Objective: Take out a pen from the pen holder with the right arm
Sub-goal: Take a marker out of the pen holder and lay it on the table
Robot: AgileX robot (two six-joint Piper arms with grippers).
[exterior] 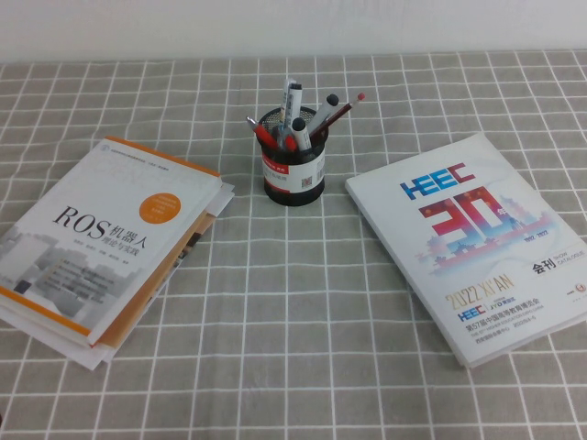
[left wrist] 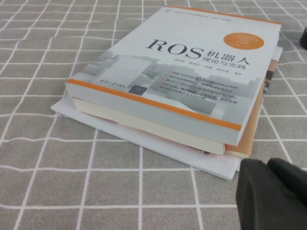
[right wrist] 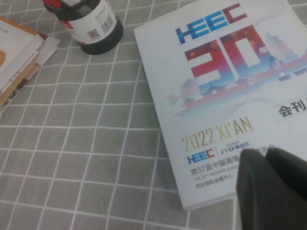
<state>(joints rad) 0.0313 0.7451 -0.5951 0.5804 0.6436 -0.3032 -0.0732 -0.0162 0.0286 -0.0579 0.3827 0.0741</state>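
1. Your right hand (right wrist: 266, 155), closed empty, hovers over the magazine (right wrist: 225, 96); holder (exterior: 293, 170), pens (exterior: 292, 101) inside, stands between magazine and books (exterior: 101, 229).
2. Open it; pinch one tall tip; lift straight.
3. Left hand (left wrist: 267, 166), closed, sits by books.

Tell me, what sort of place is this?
Probably a desk-like test table: a checked cloth, stacked books, a pen holder and a magazine. The left tool hangs by the books, the right tool over the magazine.
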